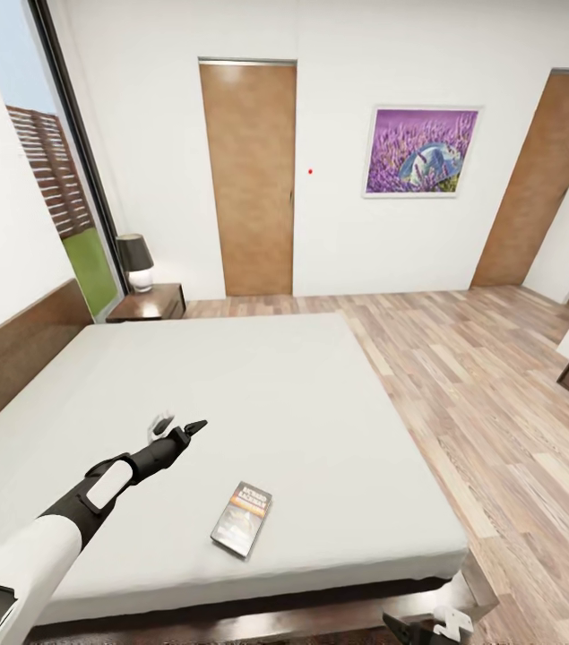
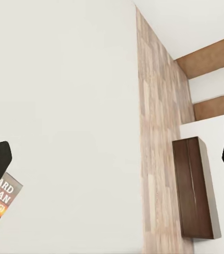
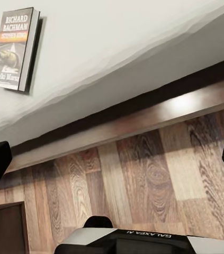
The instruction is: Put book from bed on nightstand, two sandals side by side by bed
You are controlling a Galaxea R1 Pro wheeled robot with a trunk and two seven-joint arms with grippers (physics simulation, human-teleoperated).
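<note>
Our left fingers (image 1: 179, 432) are spread wide apart and hold nothing; in the left wrist view the two dark tips sit at opposite edges with bare mattress between them. They hang over the bed (image 1: 320, 394), above its near left part, touching nothing that we can see. Our right fingers (image 1: 432, 627) show in the head view low beside the bed's near corner, over the wood floor (image 1: 499, 394). In the right wrist view the two dark tips stand far apart, with only the bed frame and floor planks between them, so they are open and empty as well.

The book (image 1: 242, 518) lies flat on the mattress close to the near edge, cover up, just to the right of our left arm and apart from the left fingers. A nightstand (image 1: 150, 305) stands at the far side of the bed by the headboard, beside the window, carrying a lamp (image 1: 135, 261) with a dark shade.
</note>
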